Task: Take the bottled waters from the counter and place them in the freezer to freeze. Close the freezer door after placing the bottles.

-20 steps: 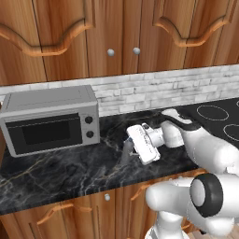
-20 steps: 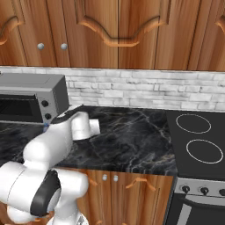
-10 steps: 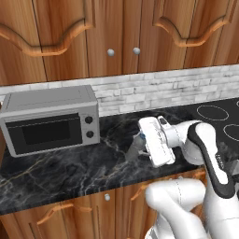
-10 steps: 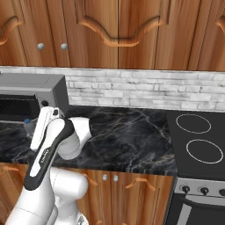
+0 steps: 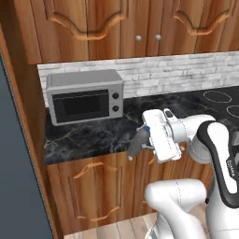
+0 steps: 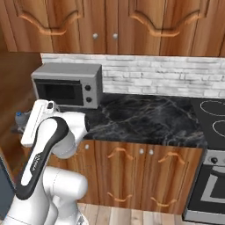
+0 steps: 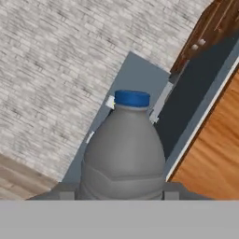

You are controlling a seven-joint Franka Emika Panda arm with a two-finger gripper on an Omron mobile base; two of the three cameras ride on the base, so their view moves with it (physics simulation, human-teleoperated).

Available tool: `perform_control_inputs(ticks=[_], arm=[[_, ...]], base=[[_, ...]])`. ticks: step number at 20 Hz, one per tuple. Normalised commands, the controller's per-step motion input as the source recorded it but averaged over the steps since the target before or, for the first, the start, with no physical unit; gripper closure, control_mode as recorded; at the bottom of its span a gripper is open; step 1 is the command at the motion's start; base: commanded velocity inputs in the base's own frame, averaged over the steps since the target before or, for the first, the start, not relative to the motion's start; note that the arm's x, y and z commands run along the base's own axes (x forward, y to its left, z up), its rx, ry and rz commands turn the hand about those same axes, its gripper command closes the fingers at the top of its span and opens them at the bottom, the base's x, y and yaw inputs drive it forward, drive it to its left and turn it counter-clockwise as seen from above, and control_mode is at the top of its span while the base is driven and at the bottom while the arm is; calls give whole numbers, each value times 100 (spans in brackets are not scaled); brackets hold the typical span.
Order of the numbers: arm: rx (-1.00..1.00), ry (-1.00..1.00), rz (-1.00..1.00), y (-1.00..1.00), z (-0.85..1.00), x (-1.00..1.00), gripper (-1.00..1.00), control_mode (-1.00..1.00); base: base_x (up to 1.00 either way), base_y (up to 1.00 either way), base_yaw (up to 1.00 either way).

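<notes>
One bottle is in hand. View has swung left since a second ago, so the base has driven; slate-blue freezer door (image 5: 11,154) now edges the left base view. Tabletop (image 5: 88,135) and microwave (image 5: 85,96) sit behind. End effector (image 5: 140,142) stays clamped on grey bottle (image 7: 122,154), off the tabletop. Transport to freezer looks begun.

Grey bottle (image 7: 123,154), blue cap (image 7: 132,98)

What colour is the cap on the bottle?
Blue. The grey bottle has a blue cap, clearest in the hand view.
</notes>
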Motion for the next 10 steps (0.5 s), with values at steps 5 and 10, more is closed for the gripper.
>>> perform_control_inputs(ticks=[5,10], arm=[[0,0,0,0,0,0,100,100],[0,0,0,0,0,0,100,100]], base=[[-100,100,40],[-69,100,33]])
